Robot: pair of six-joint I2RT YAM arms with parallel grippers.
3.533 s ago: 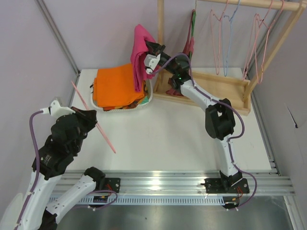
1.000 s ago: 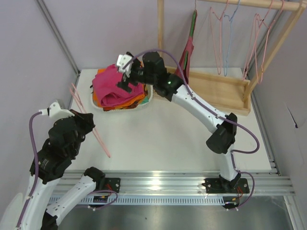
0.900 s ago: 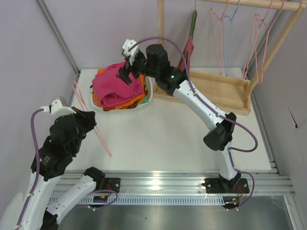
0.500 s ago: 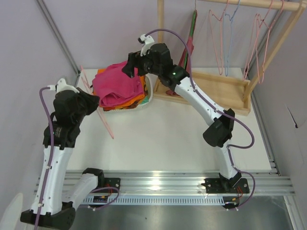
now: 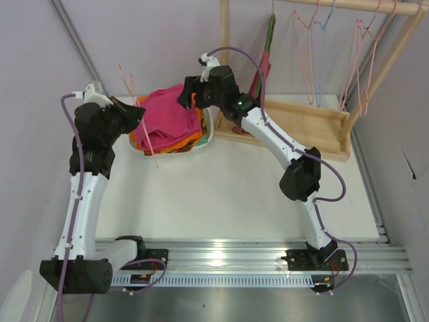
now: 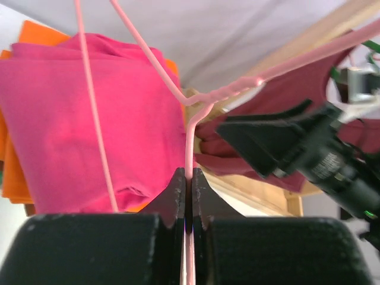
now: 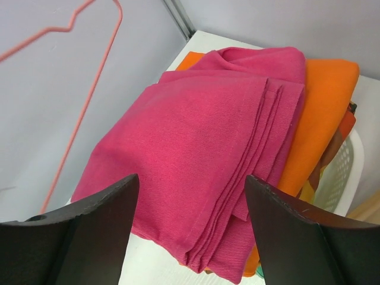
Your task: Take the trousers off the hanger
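Observation:
The magenta trousers (image 5: 169, 118) lie folded on the orange cloth (image 5: 189, 138) in the white basket (image 5: 205, 139). My right gripper (image 5: 188, 94) hovers open just above their right edge, with nothing between its fingers. In the right wrist view the trousers (image 7: 208, 148) fill the space below the open gripper (image 7: 190, 196). My left gripper (image 5: 136, 113) is shut on the pink hanger (image 5: 153, 157), held bare and upright left of the basket. In the left wrist view the gripper (image 6: 189, 178) pinches the hanger (image 6: 221, 94) wire in front of the trousers (image 6: 77, 124).
A wooden rack (image 5: 301, 124) stands at the back right with a green hanger (image 5: 270, 33), a light-blue hanger (image 5: 322, 54), pink hangers (image 5: 355, 67) and a maroon garment (image 5: 263, 67). The orange cloth (image 7: 320, 119) and the basket rim (image 7: 350, 172) lie right of the trousers.
The right gripper, which earlier carried the trousers, has come down and let go of them, leaving them on the basket. The left arm has moved the hanger over beside the basket.

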